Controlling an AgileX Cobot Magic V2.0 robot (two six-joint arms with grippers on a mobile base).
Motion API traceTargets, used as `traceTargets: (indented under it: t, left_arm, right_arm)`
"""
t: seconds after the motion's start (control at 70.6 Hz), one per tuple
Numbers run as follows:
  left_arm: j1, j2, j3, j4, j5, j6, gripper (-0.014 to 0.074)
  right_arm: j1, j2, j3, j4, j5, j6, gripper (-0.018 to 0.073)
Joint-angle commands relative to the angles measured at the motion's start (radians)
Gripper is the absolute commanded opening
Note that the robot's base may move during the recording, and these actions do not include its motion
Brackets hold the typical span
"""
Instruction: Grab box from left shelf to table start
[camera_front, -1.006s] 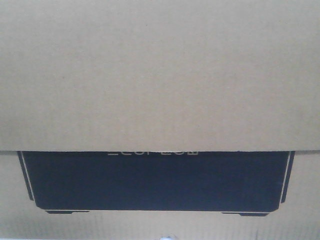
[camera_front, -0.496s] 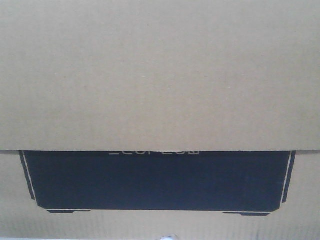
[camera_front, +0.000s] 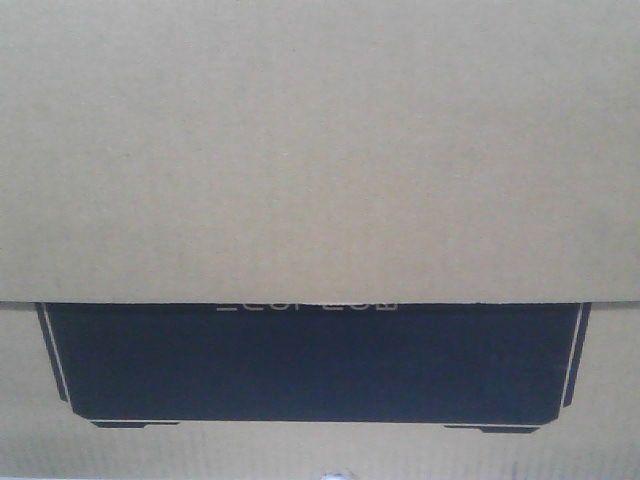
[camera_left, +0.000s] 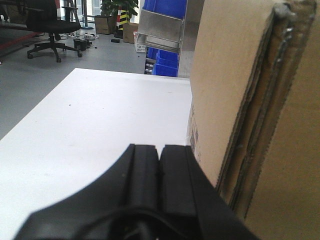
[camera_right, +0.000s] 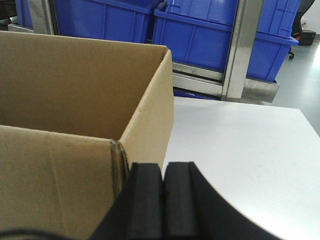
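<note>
box (camera_front: 320, 150): brown, with a black panel and thin pale lines
table (camera_left: 90, 125): plain white
bins (camera_right: 100, 20): bright blue
left gripper (camera_left: 159, 162): black
right gripper (camera_right: 162, 195): black

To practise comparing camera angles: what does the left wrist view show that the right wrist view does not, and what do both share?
Only the left wrist view: a black office chair, potted green plants and grey floor. Only the right wrist view: the open inside of the brown cardboard box and a steel upright of the rack. Both: the box, the white table, blue plastic bins, and a shut black gripper, left gripper, right gripper.
</note>
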Motion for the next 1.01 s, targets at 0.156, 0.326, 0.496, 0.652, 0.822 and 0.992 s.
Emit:
traceTargets:
  t: [0.156,0.326,0.496,0.652,0.822,0.992]
  left_arm:
    - [0.001,-0.012,0.0,0.001,-0.096,0.0,-0.0104]
    - [0.001,-0.012,0.0,0.001,-0.096,0.0,-0.0104]
    - [0.001,-0.012,0.0,0.001,-0.096,0.0,-0.0104]
    - [0.001,-0.012,0.0,0.001,-0.096,0.0,-0.0104]
    - [0.001,-0.012,0.0,0.001,-0.096,0.0,-0.0104]
    - [0.001,-0.012,0.0,0.001,-0.096,0.0,-0.0104]
  right_arm:
    - [-0.004,-0.001,-0.023,-0.011,-0.086,-0.001,0.0057]
    - [-0.004,-0.001,-0.023,-0.011,-0.086,-0.001,0.0057]
    - [-0.004,-0.001,-0.023,-0.011,-0.089,-0.001,0.0057]
    - [-0.004,-0.001,-0.023,0.021,-0.096,0.0,0.0057]
    - [-0.038,-0.001,0.07,0.003,-0.13,-0.002,0.0057]
    - [-0.128,-0.002,0.222,0.023,-0.264,-0.002,0.0057]
